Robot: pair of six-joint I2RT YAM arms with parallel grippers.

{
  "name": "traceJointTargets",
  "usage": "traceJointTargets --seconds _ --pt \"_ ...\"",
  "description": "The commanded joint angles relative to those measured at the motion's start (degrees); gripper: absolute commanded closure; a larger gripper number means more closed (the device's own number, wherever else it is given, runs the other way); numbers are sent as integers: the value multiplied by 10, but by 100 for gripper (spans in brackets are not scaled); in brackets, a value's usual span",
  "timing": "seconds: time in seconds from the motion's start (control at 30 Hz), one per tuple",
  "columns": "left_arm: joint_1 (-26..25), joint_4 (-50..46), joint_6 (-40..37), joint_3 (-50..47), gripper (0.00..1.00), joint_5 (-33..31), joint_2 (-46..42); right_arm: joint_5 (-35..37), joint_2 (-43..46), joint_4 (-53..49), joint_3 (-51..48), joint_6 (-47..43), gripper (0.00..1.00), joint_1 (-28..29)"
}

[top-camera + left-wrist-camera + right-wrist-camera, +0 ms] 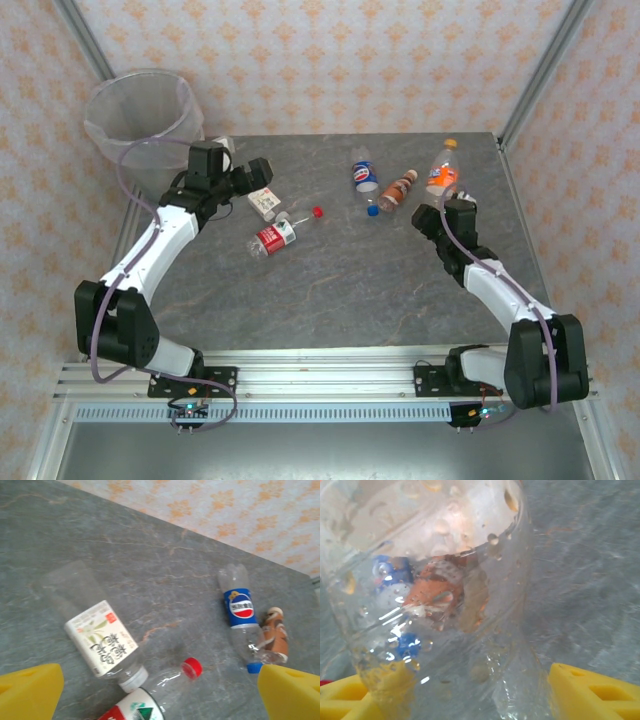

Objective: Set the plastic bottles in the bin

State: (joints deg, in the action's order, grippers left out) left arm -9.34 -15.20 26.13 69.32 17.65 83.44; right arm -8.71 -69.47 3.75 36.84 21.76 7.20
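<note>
The bin (140, 110) stands off the table's far left corner. My left gripper (260, 172) hovers open over a white-green label bottle (263, 202); its yellow fingers (30, 692) stand wide apart with nothing between them. Under it lie that bottle (102, 642) and a red-label bottle (150, 700) with a red cap (191, 668). A blue-label bottle (365, 175) and a brown bottle (398, 188) lie further right, and an orange-label bottle (443, 168) is held in my right gripper. My right gripper (453, 203) has closed, its fingers (595, 690) either side of the orange bottle's clear base (435, 580).
The blue-label bottle's blue cap (372, 210) is near the brown bottle. Patterned walls and metal posts close in the table at the back and sides. The grey table (350, 290) has bare room in the middle and front.
</note>
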Motion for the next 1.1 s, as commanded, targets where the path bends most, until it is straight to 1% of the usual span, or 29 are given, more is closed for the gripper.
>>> traceJointTargets --seconds 0.0,0.17,0.27,0.4,0.57,0.67,0.73,0.83,0.93,1.07 --pt "-16 60 11 -11 0 40 8 -80 8 42 -3 -25 100 1" --pt "-44 105 13 -3 0 101 25 -167 8 87 -9 -28 100 9" --pt "-62 131 24 8 0 136 37 -195 8 105 -7 -31 100 24" --pt "-88 182 74 14 0 162 54 -197 6 118 -5 -34 100 49" --pt "-137 269 116 4 0 153 79 -201 -7 144 -2 -17 100 76" --pt "-163 315 141 10 0 174 103 -209 -16 157 2 -10 100 91" --pt "-178 324 154 24 0 179 121 -213 -22 172 2 -3 100 104" --pt "-188 357 179 30 0 162 140 -217 -36 192 5 2 100 125" --pt "-192 402 210 45 0 188 171 -226 -53 202 13 7 100 138" --pt "-198 388 210 82 0 198 205 -239 -64 210 25 3 100 155"
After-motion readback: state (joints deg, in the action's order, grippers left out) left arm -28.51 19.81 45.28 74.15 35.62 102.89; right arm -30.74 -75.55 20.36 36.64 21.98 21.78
